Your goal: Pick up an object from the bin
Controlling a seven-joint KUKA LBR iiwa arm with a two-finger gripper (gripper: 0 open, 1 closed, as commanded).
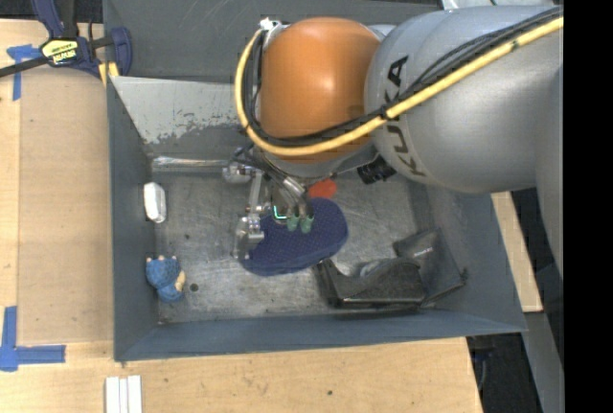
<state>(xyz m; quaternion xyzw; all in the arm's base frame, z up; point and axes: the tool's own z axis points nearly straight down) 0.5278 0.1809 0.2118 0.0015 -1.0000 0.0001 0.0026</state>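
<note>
Gripper (276, 227): frame centre, fingers apart | over dark blue oval fabric piece (314, 246) on grey bin (129, 210) floor | long axis lower-left to upper-right

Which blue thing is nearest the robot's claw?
The big dark-blue cloth in the middle, beneath the gripper; the small light-blue toy lies off in a corner.

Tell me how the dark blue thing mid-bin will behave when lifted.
The dark blue thing looks like soft cloth, lying flat with a slack rounded edge: probably floppy, drooping when lifted. Being thin, likely light; unlikely to roll.
</note>
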